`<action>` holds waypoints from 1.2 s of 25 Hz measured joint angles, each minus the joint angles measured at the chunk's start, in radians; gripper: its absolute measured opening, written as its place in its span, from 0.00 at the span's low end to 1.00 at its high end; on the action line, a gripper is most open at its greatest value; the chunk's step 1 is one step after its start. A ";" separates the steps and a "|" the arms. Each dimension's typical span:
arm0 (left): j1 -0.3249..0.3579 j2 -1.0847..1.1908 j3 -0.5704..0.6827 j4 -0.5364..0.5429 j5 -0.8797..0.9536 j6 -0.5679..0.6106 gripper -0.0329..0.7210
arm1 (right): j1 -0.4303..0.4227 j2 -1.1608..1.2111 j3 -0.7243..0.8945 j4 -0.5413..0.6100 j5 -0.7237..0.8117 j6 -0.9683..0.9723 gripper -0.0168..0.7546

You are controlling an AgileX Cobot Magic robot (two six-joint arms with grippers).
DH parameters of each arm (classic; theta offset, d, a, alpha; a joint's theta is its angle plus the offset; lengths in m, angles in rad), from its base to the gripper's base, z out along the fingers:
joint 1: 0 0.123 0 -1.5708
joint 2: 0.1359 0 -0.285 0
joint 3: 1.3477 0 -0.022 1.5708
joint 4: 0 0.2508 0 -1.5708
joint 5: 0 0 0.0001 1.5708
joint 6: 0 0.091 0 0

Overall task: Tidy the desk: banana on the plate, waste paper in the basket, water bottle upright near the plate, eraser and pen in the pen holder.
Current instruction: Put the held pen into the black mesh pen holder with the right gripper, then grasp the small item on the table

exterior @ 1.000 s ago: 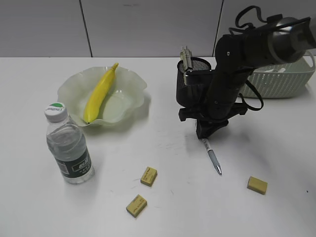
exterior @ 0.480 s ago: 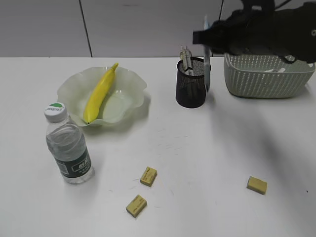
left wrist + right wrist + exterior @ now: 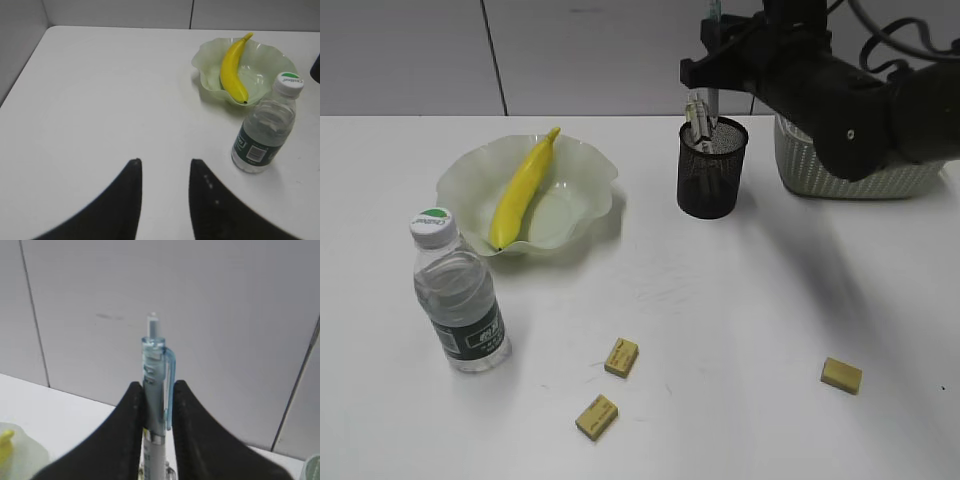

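The right claw (image 3: 156, 405) is pinched on the pen (image 3: 154, 390), its two dark fingers (image 3: 131, 430) pressed against the barrel on either side, with the pen upright and its clip end on top. In the exterior view this claw (image 3: 712, 68) holds the pen (image 3: 713, 60) upright directly above the pen holder (image 3: 712, 168), with its lower end at the rim among the pens already standing inside. Half a second ago the pen hung beside the holder's right edge; a second ago it lay on the bench (image 3: 740, 320) in front of the holder. The left claw (image 3: 165, 200) hovers over bare bench with its fingers slightly apart, gripping nothing. The banana (image 3: 523, 190) lies in the plate (image 3: 590, 160), the water bottle (image 3: 458, 295) stands upright just in front of it, the basket (image 3: 800, 170) sits behind the right arm, and three erasers (image 3: 621, 356) lie loose on the bench.
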 joint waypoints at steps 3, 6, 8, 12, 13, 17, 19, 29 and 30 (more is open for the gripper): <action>0.000 0.000 0.000 0.004 0.000 -0.008 0.37 | -0.004 0.059 -0.001 0.037 -0.042 -0.013 0.22; 0.000 0.000 0.000 0.004 0.000 -0.011 0.37 | -0.004 0.089 -0.001 0.076 -0.043 -0.016 0.34; 0.000 0.000 0.000 0.004 0.000 -0.011 0.37 | -0.004 0.087 -0.002 0.084 -0.042 -0.017 0.50; 0.000 0.000 0.000 0.004 0.000 -0.011 0.37 | -0.004 0.000 -0.002 0.089 0.091 -0.023 0.71; 0.000 0.000 0.000 0.004 0.000 -0.011 0.37 | -0.004 -0.048 -0.002 0.090 0.179 -0.023 0.72; 0.000 0.000 0.000 0.004 0.000 -0.011 0.38 | -0.004 -0.271 -0.001 0.060 0.582 -0.036 0.69; 0.000 0.000 0.000 0.004 0.000 -0.011 0.42 | -0.004 -0.382 0.028 0.027 0.768 -0.039 0.65; 0.000 0.000 0.000 0.004 0.000 -0.011 0.46 | -0.004 -1.007 0.348 -0.078 1.655 0.067 0.50; 0.000 0.000 0.000 0.004 0.000 -0.011 0.45 | -0.004 -1.084 0.384 -0.079 1.699 0.083 0.50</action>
